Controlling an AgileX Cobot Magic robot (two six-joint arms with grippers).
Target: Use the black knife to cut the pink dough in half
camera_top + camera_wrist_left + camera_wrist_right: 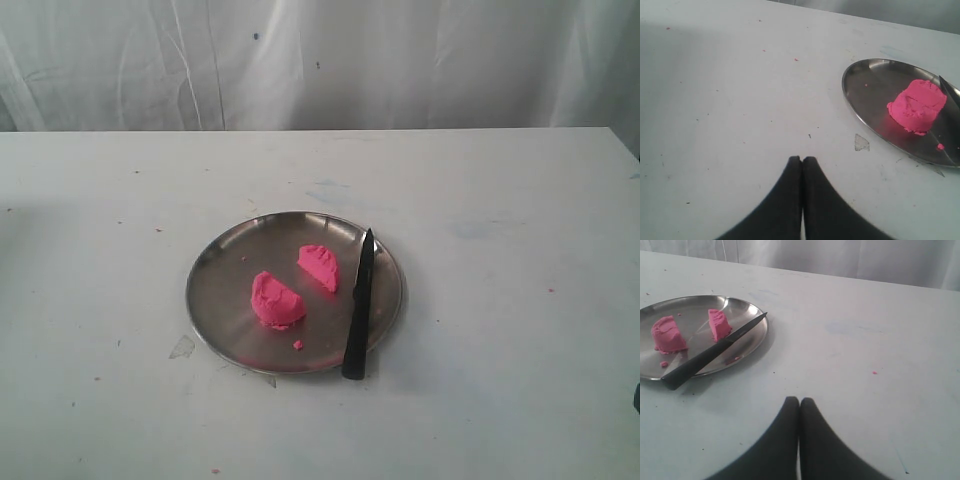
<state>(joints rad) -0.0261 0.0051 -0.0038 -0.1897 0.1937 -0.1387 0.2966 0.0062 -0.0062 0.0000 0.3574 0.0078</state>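
The pink dough lies in two half-dome pieces on the steel plate point(225, 262): one piece point(276, 300) toward the front left, the other point(319, 267) behind it to the right. The black knife point(358, 304) rests on the plate's right side, point to the back, handle end over the front rim. In the left wrist view one dough piece point(917, 106) shows on the plate point(865, 90); my left gripper point(802, 159) is shut over bare table, well apart from it. My right gripper point(799, 400) is shut and empty, away from the knife point(710, 354) and both dough pieces point(668, 334) point(718, 324).
A tiny pink crumb point(298, 345) lies on the plate near its front rim. A small torn patch point(183, 347) marks the white table just left of the plate. A white curtain point(320, 60) hangs behind the table's far edge. Neither gripper appears in the exterior view.
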